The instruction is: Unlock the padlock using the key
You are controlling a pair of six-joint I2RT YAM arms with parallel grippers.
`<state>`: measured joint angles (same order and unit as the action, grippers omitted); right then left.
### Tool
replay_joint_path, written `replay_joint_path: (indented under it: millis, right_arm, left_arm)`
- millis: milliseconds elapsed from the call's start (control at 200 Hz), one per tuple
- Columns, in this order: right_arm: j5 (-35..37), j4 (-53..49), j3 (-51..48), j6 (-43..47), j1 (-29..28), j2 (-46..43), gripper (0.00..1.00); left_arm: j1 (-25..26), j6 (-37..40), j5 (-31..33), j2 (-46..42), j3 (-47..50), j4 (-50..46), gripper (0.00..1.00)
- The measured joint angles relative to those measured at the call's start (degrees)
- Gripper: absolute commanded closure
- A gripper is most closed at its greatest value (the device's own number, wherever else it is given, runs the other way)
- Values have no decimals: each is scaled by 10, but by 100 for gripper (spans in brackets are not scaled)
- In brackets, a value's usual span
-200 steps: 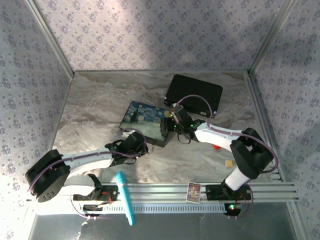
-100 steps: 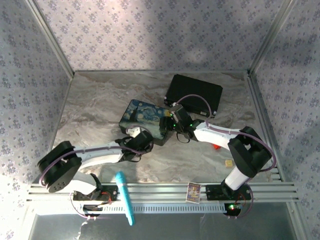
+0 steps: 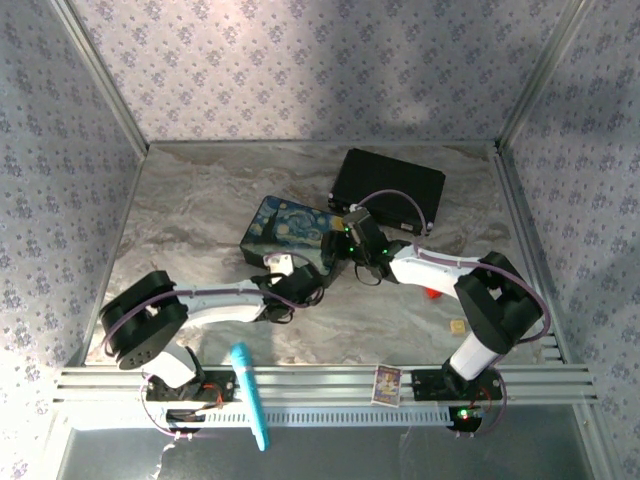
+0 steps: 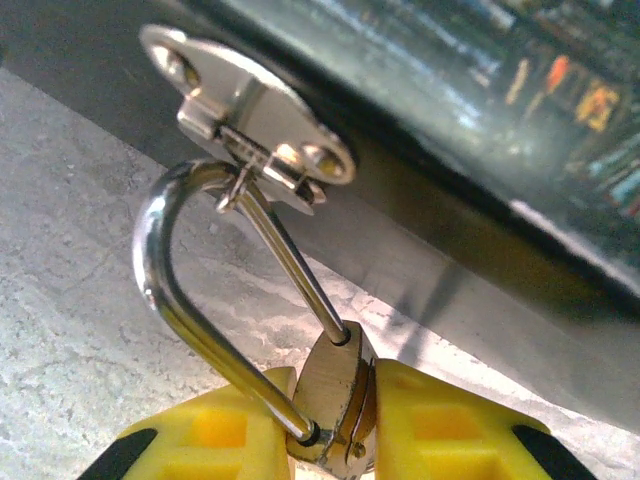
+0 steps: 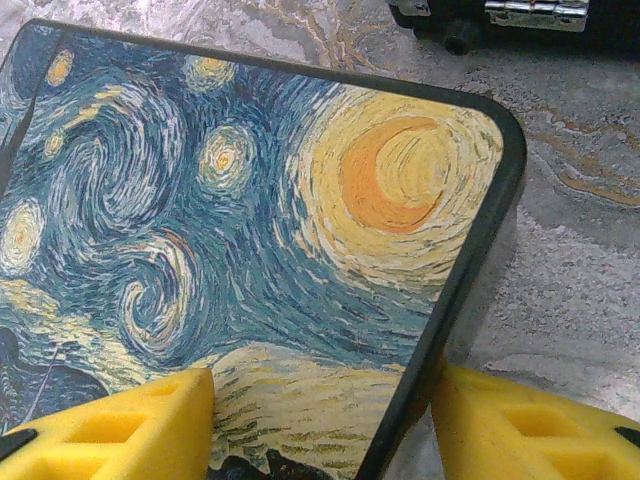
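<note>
Left hand [image 4: 338, 430]: swung right to box [image 4: 480, 130] front; now pinched shut on padlock [image 4: 330, 385].
Right hand [image 5: 330, 430]: astride box corner; grip unclear.
Meaning: padlock steadied for unlocking.

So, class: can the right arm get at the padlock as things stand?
Probably not. The right fingers straddle the box corner, apparently steadying it, and the padlock is pinched between the left fingers, leaving little room.
</note>
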<state>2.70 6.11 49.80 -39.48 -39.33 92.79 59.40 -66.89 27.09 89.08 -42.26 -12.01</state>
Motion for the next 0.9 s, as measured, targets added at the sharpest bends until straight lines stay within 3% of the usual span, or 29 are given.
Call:
replay_joint_path:
  millis: [70, 250, 490, 740, 825, 900]
  right_arm:
    - [-1, 7, -4, -2, 1, 0, 41]
    - [-2, 12, -6, -2, 7, 0, 42]
    - [-19, 21, -5, -2, 8, 8, 43]
    - [-27, 34, -4, -2, 8, 15, 43]
    - [-27, 34, -4, -2, 8, 14, 43]
    - [-27, 35, -5, -2, 8, 13, 43]
  left_arm:
    - [0, 0, 0, 3, -5, -5, 86]
    - [-1, 1, -7, -4, -20, -47, 88]
    - [-37, 54, -76, -71, 23, -50, 89]
    - [-9, 58, -17, -6, -30, -92, 85]
    - [6, 54, 14, 23, -57, -117, 74]
    - [14, 55, 31, 42, -72, -131, 73]
